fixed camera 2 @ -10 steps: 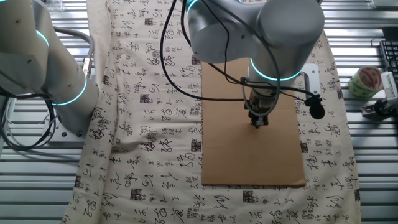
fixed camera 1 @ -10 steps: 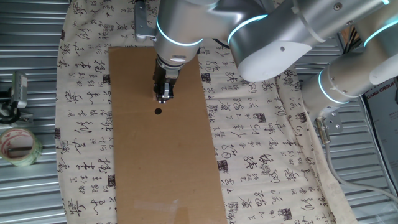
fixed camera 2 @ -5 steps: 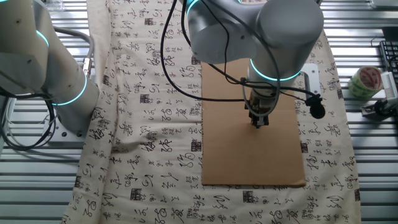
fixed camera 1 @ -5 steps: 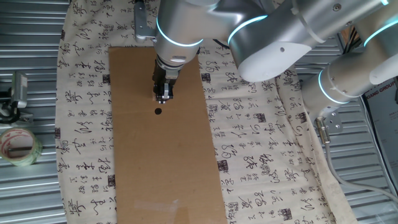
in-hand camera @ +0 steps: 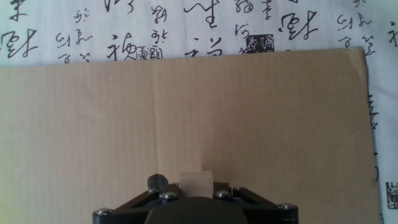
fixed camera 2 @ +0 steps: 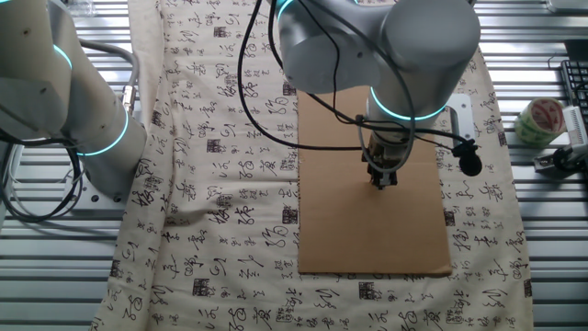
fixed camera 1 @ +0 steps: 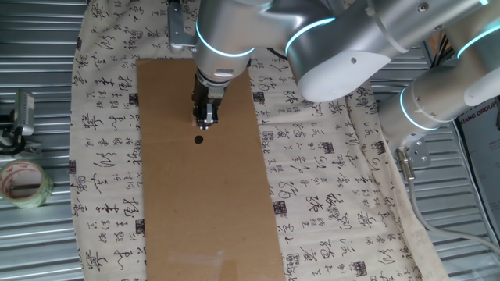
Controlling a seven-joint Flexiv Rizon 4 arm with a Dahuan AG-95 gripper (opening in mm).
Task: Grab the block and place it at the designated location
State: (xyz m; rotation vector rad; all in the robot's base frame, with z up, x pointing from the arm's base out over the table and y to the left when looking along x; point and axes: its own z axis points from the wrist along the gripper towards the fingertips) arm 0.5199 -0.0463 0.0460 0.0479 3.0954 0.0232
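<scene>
Block: a pale tan cube [in-hand camera: 195,181] is seen in the hand view, set between the two fingers at the lower edge of the frame; it is clamped there.
Hand: the hand [fixed camera 1: 205,122] is pointed down over the cardboard, closed on the block; from the other fixed view the hand [fixed camera 2: 379,181] is seen close to the sheet, whether touching it cannot be told.
Dot: a small black dot [fixed camera 1: 198,140] is marked on the cardboard, just beside the fingertips, on the near side in one fixed view; it is uncovered.
Cardboard: a brown sheet [fixed camera 1: 211,211] is laid flat on the cloth; its far edge and corner are shown in the hand view [in-hand camera: 186,112].
Cloth: a white cloth [fixed camera 2: 230,165] printed with black characters is spread over the tabletop.
Tape: a roll [fixed camera 1: 23,183] is lying on the metal tabletop, well apart from the cardboard.
</scene>
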